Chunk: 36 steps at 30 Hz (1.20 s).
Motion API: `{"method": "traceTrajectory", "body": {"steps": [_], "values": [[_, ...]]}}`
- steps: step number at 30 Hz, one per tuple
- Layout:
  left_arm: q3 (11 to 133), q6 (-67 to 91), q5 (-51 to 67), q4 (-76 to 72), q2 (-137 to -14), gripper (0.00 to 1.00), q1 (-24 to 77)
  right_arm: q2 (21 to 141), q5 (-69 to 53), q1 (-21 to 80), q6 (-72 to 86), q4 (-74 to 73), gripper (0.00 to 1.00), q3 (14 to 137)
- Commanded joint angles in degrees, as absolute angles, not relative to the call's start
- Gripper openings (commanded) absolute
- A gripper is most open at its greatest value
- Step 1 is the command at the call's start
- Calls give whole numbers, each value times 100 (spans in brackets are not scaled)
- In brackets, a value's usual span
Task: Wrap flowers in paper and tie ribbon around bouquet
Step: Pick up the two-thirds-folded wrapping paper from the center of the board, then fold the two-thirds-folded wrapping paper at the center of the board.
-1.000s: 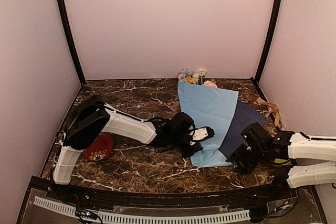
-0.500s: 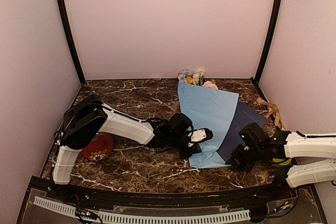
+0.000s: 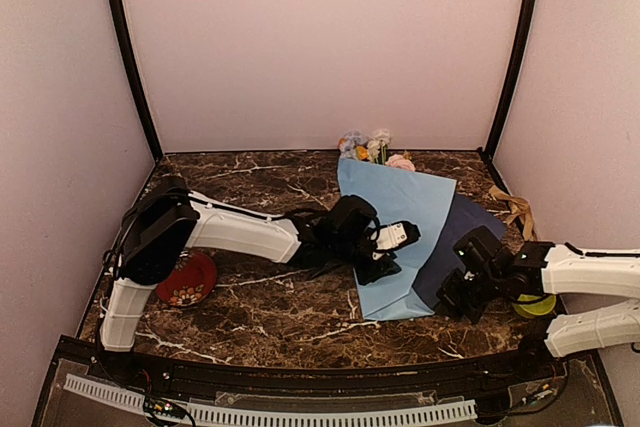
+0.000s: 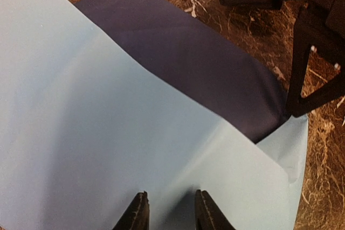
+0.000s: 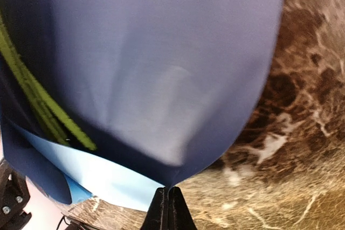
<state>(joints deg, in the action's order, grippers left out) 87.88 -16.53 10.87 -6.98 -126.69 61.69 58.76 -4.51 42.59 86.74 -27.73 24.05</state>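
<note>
Bench (image 3: 260,297): dark marble.
Paper (image 3: 395,217): lies right of centre, light-blue flap folded over the navy face.
Flowers (image 3: 370,145): inside the fold, heads out at the far end.
Ribbon (image 3: 515,209): far right edge, apart from the paper.
Left claw (image 4: 171,216): narrowly parted over the light-blue flap, gripping nothing.
Right claw (image 5: 168,208): pinched onto the paper's near navy corner.

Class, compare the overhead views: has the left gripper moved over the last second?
Yes. The left gripper has shifted away from the red dish, farther onto the paper.

White-shelled arms (image 3: 240,235), black joints, black left claw (image 4: 171,213) and right claw (image 5: 168,202).
</note>
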Motion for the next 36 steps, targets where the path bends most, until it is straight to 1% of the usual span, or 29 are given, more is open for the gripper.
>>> {"method": "traceTrajectory", "body": {"steps": [1,7,12,16,23,28,33,36], "values": [[9176,-1646,1144,-622,-12881,31,6204,6102,-196,4353,8230,-2921,0,2878],[9621,-1594,1064,-317,-13371,32,6200,6555,333,4720,7484,-3519,0,3662],[9387,-1541,1174,-288,-13409,32,6205,6573,977,5038,7146,-4046,0,4196],[9263,-1434,1272,-311,-13462,32,6197,6645,1091,5184,6791,-3862,0,4375],[9115,-1139,1531,-431,-13460,32,6166,7503,1901,5892,5253,-4236,0,5461],[8936,-785,1949,-662,-13338,32,5976,7985,1879,6356,4301,-4096,0,5646],[8671,-398,2512,-1019,-13217,32,5755,8237,2110,6764,3540,-3963,0,5674],[8604,-273,2721,-1118,-13193,32,5690,8426,2464,6855,3241,-4187,0,5824]]}}
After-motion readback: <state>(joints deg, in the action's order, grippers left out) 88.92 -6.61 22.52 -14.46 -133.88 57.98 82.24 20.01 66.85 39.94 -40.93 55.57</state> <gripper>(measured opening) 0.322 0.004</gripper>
